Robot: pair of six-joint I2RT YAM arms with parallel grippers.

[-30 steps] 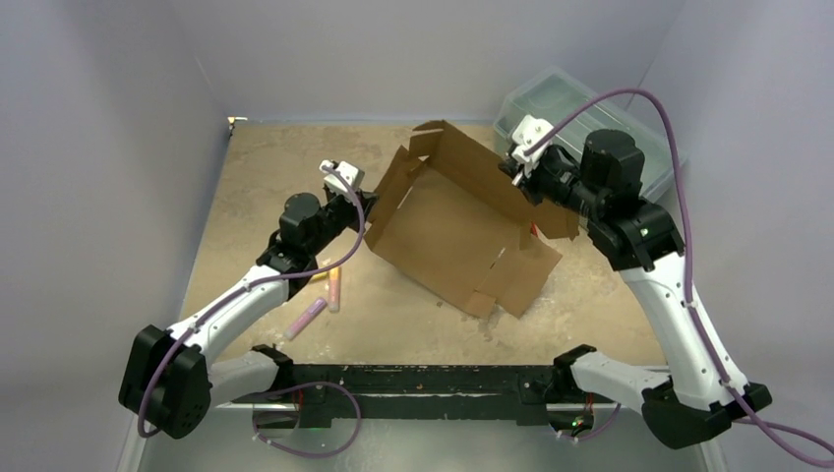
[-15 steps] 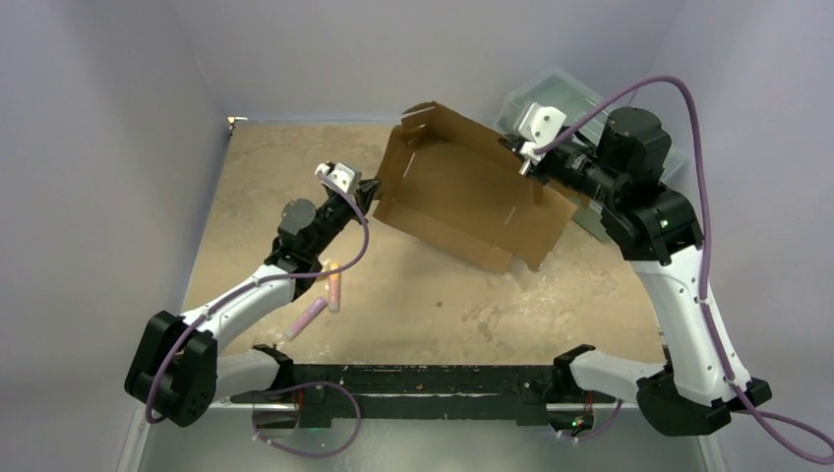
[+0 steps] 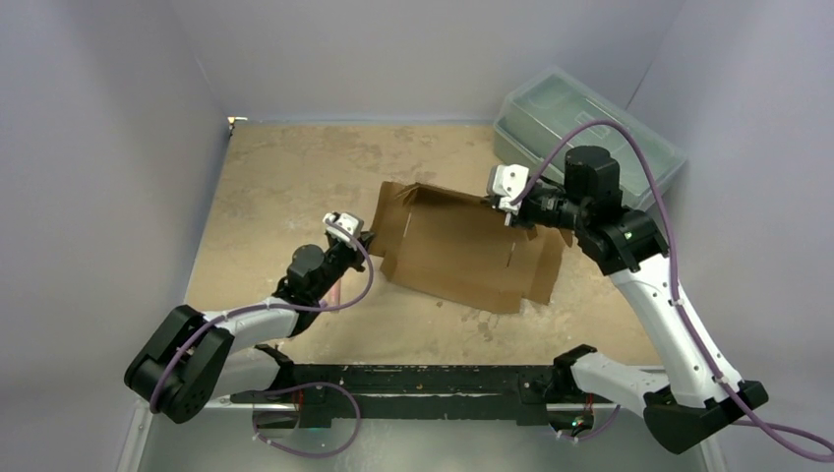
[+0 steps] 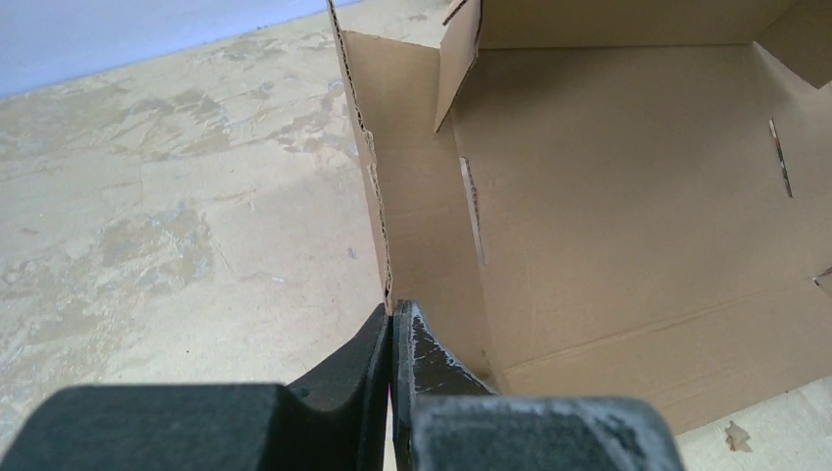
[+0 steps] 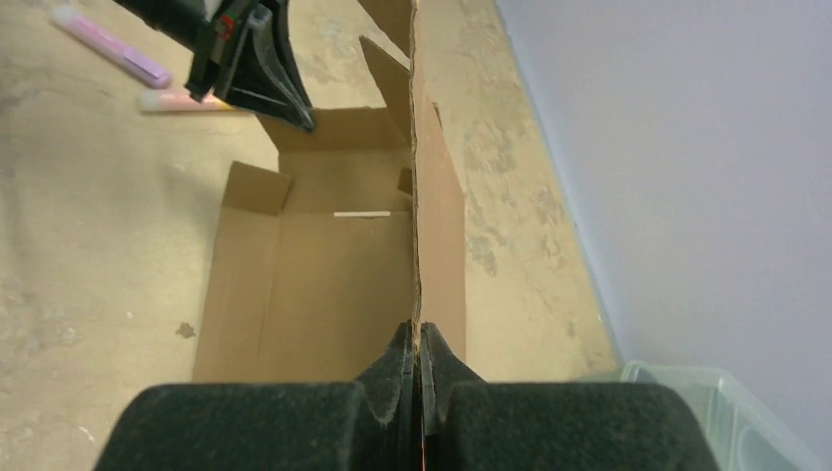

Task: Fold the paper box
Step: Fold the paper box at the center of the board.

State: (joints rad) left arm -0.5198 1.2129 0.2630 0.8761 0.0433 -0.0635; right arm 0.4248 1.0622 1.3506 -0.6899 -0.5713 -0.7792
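On the left of the counter (image 3: 266, 187), the left tool (image 3: 362, 239) is grasping the paper box (image 3: 462, 256) by its left flap. In the left wrist view the fingers (image 4: 427, 345) are clenched on the thin cardboard edge with no gap showing. A lilac marker (image 5: 106, 42) and a pink marker (image 5: 182, 100) are lying beside this arm, apart from the box.

Change noted: half a second ago the box was hanging tilted in the air, further away. It is now over mid-counter, nearer the arms, with its base panel still tilted in the air. Both arms have come down with it.

Judgement: the carry is finishing and the sheet is being lowered, still held in the air by both tools. The left flap and far wall are standing. The near and right panels are not yet folded.

At the right, the right tool (image 3: 504, 205) is pinching the far wall's top edge. The right wrist view is showing the cardboard running straight between its clamped fingers (image 5: 442, 365). The plastic toolbox (image 3: 590, 128) is sitting at the far right, apart from the box.
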